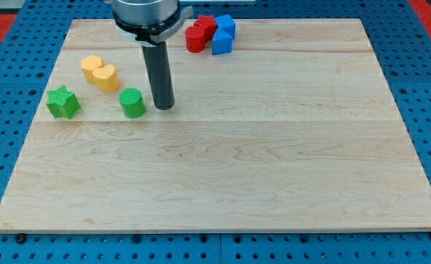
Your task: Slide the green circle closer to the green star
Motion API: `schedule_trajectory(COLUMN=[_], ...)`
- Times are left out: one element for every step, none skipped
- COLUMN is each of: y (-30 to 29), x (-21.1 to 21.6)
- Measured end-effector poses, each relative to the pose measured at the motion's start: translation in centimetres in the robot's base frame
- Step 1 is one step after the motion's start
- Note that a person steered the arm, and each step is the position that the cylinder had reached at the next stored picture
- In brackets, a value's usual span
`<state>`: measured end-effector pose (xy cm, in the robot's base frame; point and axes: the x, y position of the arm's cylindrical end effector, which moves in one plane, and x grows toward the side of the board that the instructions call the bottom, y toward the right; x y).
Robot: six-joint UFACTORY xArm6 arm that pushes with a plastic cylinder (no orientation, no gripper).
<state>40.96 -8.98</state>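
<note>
The green circle (133, 103) stands on the wooden board at the view's left. The green star (63, 102) is further left, near the board's left edge, with a gap between them. My tip (164, 107) rests on the board just to the right of the green circle, a small gap apart from it.
Two yellow blocks (100, 73) sit touching each other above and between the green ones. Red blocks (199, 34) and blue blocks (223, 35) cluster at the view's top. The wooden board (274, 147) lies on a blue pegboard.
</note>
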Motion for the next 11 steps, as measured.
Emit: schedule_trajectory(y=[-0.2, -0.3, -0.3, -1.8, -3.1, -4.7, -6.3, -7.9, -8.8, -8.8, -5.7], x=[0.0, 0.0, 0.0, 0.0, 0.0, 0.0, 0.0, 0.0, 0.0, 0.0, 0.0])
